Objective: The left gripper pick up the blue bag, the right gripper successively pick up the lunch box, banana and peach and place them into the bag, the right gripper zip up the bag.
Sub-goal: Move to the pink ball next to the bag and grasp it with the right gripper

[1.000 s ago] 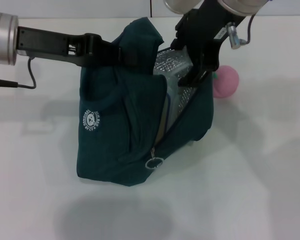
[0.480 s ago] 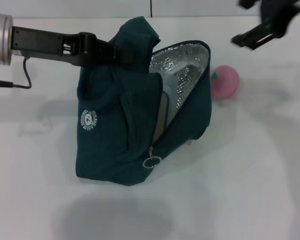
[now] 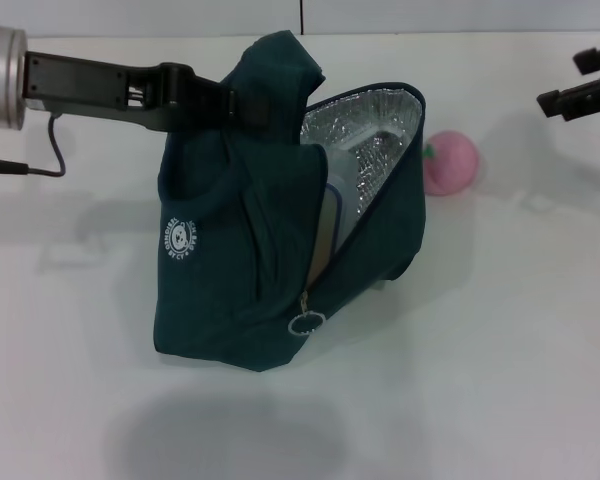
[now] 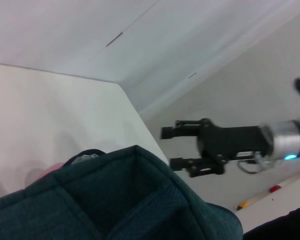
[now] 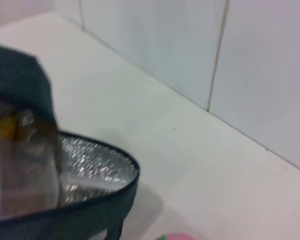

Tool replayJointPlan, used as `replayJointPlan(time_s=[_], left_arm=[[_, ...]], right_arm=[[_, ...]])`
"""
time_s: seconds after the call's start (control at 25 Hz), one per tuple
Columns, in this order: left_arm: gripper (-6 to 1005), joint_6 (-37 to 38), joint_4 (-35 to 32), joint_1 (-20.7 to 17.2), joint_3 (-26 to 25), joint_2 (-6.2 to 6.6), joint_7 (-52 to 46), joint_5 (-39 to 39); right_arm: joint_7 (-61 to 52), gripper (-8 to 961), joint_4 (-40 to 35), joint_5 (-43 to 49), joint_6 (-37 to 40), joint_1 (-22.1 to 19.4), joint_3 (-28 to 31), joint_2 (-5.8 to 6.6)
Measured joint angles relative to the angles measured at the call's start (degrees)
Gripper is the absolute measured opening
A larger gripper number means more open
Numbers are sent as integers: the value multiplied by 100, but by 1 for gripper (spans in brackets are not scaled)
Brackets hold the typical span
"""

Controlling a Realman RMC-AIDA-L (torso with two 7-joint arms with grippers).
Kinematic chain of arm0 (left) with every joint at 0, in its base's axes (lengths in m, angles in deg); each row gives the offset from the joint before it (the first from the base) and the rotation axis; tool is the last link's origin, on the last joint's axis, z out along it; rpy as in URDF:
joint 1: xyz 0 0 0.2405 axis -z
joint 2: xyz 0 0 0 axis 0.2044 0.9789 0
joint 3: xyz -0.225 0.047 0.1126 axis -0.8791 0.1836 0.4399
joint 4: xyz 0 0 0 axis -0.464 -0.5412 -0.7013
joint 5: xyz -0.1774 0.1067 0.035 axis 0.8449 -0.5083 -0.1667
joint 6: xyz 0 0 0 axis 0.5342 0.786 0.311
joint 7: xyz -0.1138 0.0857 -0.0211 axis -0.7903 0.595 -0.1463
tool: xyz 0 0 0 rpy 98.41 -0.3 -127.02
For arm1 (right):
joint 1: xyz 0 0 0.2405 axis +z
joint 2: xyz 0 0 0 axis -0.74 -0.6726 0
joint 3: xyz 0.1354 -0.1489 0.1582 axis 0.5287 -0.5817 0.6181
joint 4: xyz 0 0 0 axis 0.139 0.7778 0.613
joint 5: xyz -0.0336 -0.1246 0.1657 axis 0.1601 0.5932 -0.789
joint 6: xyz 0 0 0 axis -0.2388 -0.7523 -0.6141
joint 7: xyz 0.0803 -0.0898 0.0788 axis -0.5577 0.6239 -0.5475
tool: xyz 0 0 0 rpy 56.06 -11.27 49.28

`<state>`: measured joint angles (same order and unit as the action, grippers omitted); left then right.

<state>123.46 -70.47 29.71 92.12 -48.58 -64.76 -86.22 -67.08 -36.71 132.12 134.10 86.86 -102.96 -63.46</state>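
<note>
My left gripper [image 3: 230,102] is shut on the top fabric of the blue bag [image 3: 245,260] and holds it upright on the table, mouth open to the foil lining [image 3: 365,125]. The lunch box [image 3: 342,185] stands inside the bag. A yellow-orange patch [image 5: 6,126], apparently the banana, shows inside in the right wrist view. The peach [image 3: 450,163] lies on the table just right of the bag. My right gripper [image 3: 568,80] is open and empty at the far right, above and right of the peach. It also shows in the left wrist view [image 4: 167,147].
The zipper's ring-pull [image 3: 307,323] hangs at the low front end of the open zip. The white table [image 3: 500,330] extends to a tiled wall [image 5: 155,45] behind. A black cable [image 3: 40,168] trails from the left arm.
My right gripper has come out of the bag's mouth and swung away to the far right, empty. The bag and the left gripper have stayed put.
</note>
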Motion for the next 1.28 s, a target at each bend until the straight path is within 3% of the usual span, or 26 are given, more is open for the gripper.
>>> replayJointPlan(time_s=[0.32, 0.4, 0.56, 0.64, 1.04, 1.28], left_arm=[[38, 0, 2, -17, 14, -10, 24, -8], [39, -2, 2, -13, 18, -8, 25, -7], [39, -8, 2, 13, 31, -5, 36, -11], [38, -9, 2, 24, 38, -9, 44, -17], [38, -9, 2, 66, 44, -21, 54, -28], [39, -9, 2, 76, 44, -27, 86, -30]], right_arm=[[-21, 724, 1306, -302, -1142, 101, 44, 46], [-124, 725, 1655, -267, -1178, 291, 45, 120], [-507, 726, 2525, -251, -1115, 818, 38, 411], [-551, 726, 2799, -259, -1118, 983, 49, 472], [-753, 729, 3741, 76, -1314, 1615, 0, 557], [-754, 731, 3909, 121, -1457, 1630, -18, 491]])
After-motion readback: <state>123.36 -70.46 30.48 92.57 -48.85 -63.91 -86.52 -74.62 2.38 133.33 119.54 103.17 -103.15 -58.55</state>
